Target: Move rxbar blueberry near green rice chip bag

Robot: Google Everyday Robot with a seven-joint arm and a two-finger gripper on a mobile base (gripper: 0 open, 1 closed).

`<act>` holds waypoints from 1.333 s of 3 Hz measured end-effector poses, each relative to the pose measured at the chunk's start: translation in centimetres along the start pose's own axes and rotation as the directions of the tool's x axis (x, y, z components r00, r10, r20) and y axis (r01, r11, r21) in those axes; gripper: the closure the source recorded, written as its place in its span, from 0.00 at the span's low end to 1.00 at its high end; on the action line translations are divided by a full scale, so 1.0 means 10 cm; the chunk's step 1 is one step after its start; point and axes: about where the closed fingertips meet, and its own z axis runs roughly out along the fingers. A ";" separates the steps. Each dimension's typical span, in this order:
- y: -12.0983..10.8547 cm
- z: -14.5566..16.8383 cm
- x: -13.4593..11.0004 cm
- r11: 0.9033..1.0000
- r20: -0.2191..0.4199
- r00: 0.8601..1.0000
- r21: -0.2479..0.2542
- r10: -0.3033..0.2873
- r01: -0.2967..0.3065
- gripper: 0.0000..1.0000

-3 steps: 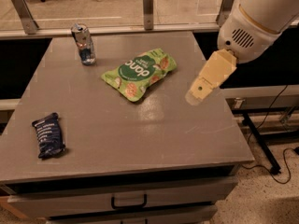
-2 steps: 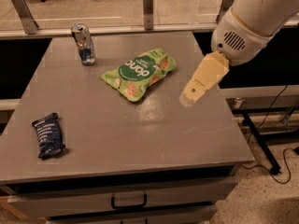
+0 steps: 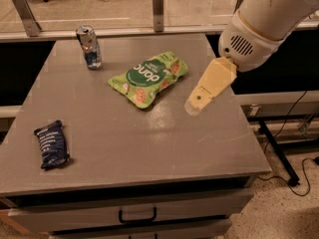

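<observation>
Though far from the can [image 3: 89, 47], hand [image 3: 197, 100] (seemingly aloft) beside chip bag [image 3: 148, 77].

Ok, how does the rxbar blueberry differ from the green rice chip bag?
The rxbar blueberry is dark navy; the green rice chip bag is light green. The rxbar is far smaller than the bag. The rxbar lies front-left on the table, the bag back-centre. Both lie flat, ungripped; the gripper hovers right of the bag in view.
</observation>
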 end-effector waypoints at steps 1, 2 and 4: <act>0.08 -0.04 0.01 0.996 0.006 0.997 -0.043 -0.080 0.080 0.00; 0.28 0.09 -0.21 0.978 -0.024 0.979 -0.063 -0.200 0.199 0.00; 0.28 0.13 -0.33 0.982 -0.011 0.984 -0.068 -0.175 0.174 0.00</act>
